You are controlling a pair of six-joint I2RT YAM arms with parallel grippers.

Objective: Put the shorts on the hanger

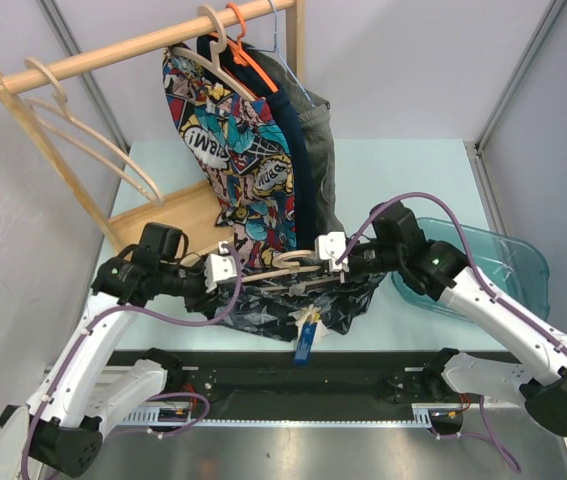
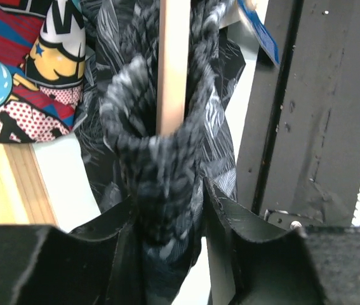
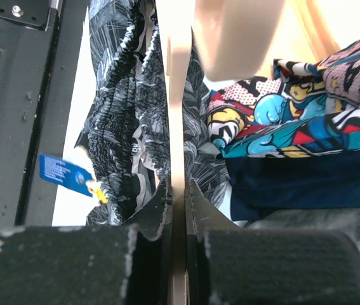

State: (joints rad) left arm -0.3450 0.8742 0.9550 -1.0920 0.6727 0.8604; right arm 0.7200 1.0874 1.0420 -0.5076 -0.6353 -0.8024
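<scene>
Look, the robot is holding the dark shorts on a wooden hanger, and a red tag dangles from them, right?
Not quite: the tag dangling from the shorts is blue, not red, as the right wrist view shows. The robot does hold the dark shorts on the wooden hanger.

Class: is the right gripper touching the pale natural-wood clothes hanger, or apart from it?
Touching. The right wrist view shows the right gripper with its jaws pinching the pale natural-wood clothes hanger, no gap on either side.
</scene>
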